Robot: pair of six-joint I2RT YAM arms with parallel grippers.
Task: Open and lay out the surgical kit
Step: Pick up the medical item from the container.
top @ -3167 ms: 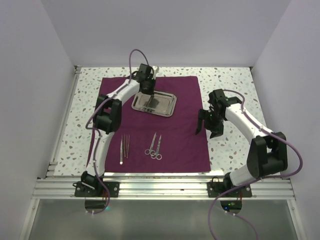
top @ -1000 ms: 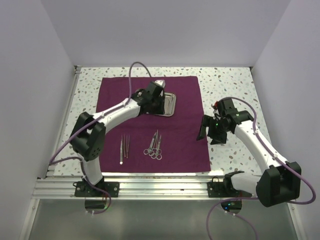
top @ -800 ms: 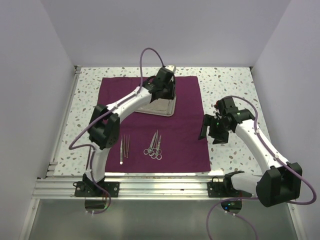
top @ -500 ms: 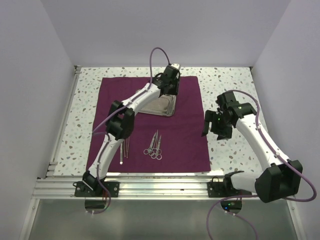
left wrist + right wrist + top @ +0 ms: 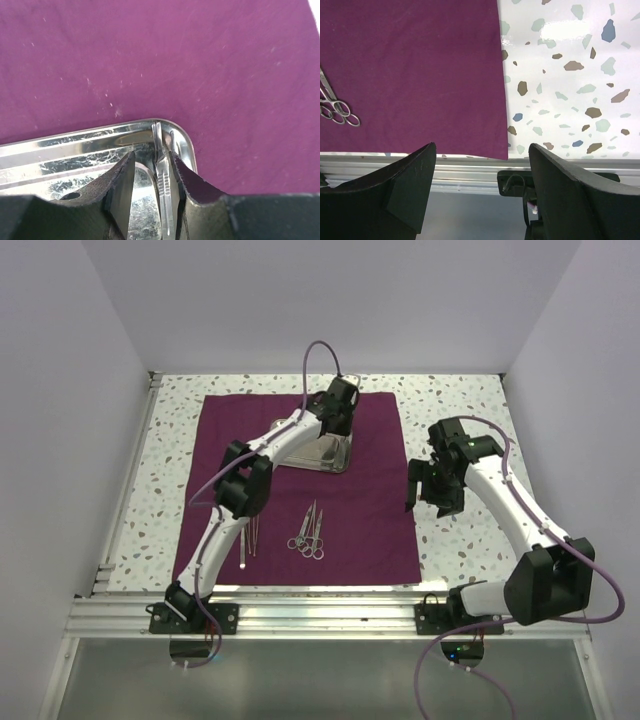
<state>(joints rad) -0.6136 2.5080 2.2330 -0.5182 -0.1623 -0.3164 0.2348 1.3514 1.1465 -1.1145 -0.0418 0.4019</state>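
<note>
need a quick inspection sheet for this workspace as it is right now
surface: speckled table, mostly covered by a flat purple cloth
job's things: steel tray on the cloth's far half; tweezers and scissors lying nearer the arms; one slim steel tool in the tray corner
clutter: nothing seen
grippers: left gripper down in the tray corner, jaws straddling the slim tool with a gap on one side; right gripper wide open, empty, over the cloth's right edge
cables: purple cable loops above the left arm; another trails off the right arm
surroundings: plain walls on three sides; metal rail at the near edge
</note>
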